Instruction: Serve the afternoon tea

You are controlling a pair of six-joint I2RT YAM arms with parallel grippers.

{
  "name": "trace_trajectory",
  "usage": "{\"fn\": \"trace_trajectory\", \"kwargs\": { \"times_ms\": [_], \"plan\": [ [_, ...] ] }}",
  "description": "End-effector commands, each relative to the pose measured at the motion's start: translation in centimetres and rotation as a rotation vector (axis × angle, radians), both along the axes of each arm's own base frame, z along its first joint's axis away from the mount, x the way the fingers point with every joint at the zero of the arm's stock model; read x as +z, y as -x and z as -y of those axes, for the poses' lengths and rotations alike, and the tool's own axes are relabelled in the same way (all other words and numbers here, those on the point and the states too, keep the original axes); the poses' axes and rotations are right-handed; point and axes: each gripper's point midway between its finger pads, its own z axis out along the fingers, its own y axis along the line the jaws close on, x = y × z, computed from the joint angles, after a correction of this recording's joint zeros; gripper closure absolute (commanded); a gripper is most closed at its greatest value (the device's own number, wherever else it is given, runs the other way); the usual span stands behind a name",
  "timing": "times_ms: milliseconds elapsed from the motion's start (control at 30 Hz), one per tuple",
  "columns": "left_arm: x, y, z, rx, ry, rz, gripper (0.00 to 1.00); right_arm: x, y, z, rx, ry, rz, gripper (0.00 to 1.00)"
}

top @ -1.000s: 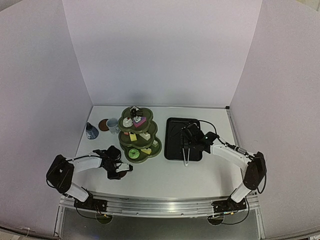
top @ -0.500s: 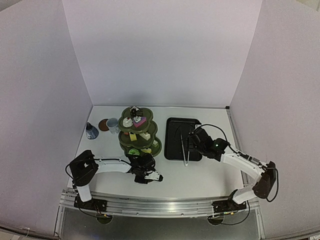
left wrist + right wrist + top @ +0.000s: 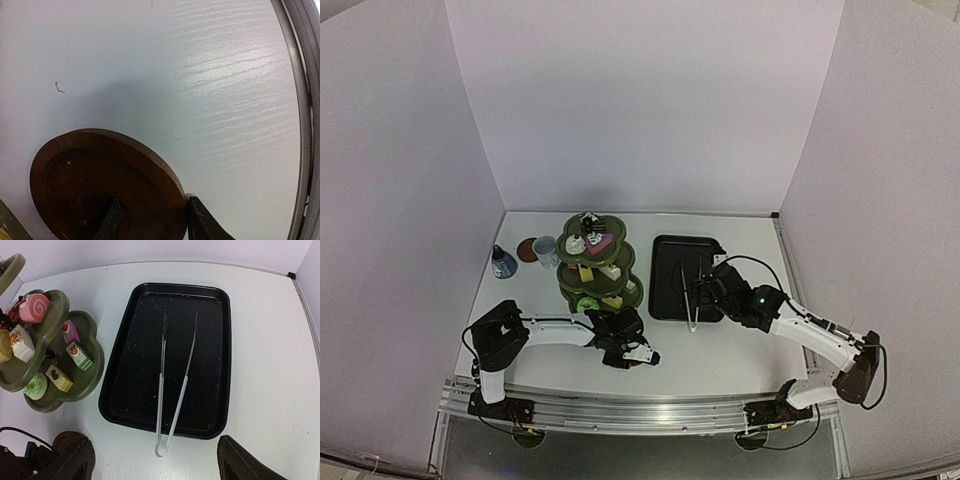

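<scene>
My left gripper [image 3: 636, 352] is at the front middle of the table, shut on a brown round coaster [image 3: 105, 185]. One finger lies on the coaster's top and the other [image 3: 205, 225] presses its rim. The olive-green three-tier stand [image 3: 598, 268] holds small cakes, among them a pink roll [image 3: 34, 308] and a green one [image 3: 36, 387]. The second coaster [image 3: 527, 249], the white mug [image 3: 546, 248] and the blue-grey pot [image 3: 502, 262] stand at the left back. My right gripper [image 3: 160, 467] hangs open and empty over the tray's near edge.
A black rectangular tray [image 3: 220, 355] lies right of the stand. Thin metal tongs [image 3: 172, 390] lie in it, their bend sticking out over the near rim. White walls enclose the table on three sides. A metal rail [image 3: 300, 100] runs along the front edge.
My left arm has swept right along the table's front with the coaster in its jaws. My right arm has drawn back from over the tray toward its near edge.
</scene>
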Motion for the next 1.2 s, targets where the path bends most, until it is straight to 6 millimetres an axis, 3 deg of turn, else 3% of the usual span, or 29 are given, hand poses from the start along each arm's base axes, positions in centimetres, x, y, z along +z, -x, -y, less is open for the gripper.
{"fn": "trace_trajectory", "kwargs": {
  "times_ms": [0,67,167,367,467,533,633,733,833,1033,1167],
  "plan": [
    [-2.8,1.2,-2.0,0.004,-0.12,-0.045,0.54,0.3,0.4,0.1,-0.016,-0.024,-0.003,0.17],
    [-2.7,1.6,-2.7,0.0,-0.129,-0.05,0.5,0.3,0.3,0.1,-0.016,-0.026,-0.005,0.17],
    [-0.9,1.7,-3.0,0.007,-0.12,-0.045,0.4,0.4,0.3,0.0,-0.015,-0.024,-0.005,0.17],
    [5.5,-0.2,-1.0,0.089,-0.031,0.019,0.21,-0.2,-0.3,-1.1,0.009,-0.003,-0.024,0.16],
    [8.8,0.1,-1.0,0.116,-0.004,0.0,0.2,-0.6,-0.7,-1.7,0.02,0.007,-0.035,0.16],
    [11.1,1.4,-2.1,0.109,-0.003,-0.041,0.2,-0.7,-0.9,-2.0,0.025,0.012,-0.038,0.16],
    [13.5,3.6,-5.3,0.099,-0.023,-0.145,0.22,-0.8,-1.0,-2.3,0.031,0.017,-0.042,0.15],
    [15.2,6.3,-10.2,0.082,-0.066,-0.29,0.21,-0.8,-1.1,-2.3,0.032,0.017,-0.044,0.14],
    [16.7,6.2,-14.6,0.147,-0.063,-0.377,0.2,-0.6,-1.3,-1.9,0.023,0.014,-0.042,0.13],
    [19.2,1.6,-21.7,0.367,0.008,-0.36,0.16,0.1,-3.3,0.8,-0.073,-0.026,-0.052,0.13],
    [19.7,-4.8,-25.1,0.536,0.054,-0.261,0.15,0.5,-4.6,0.6,-0.024,0.02,-0.043,0.13]
  ]
}}
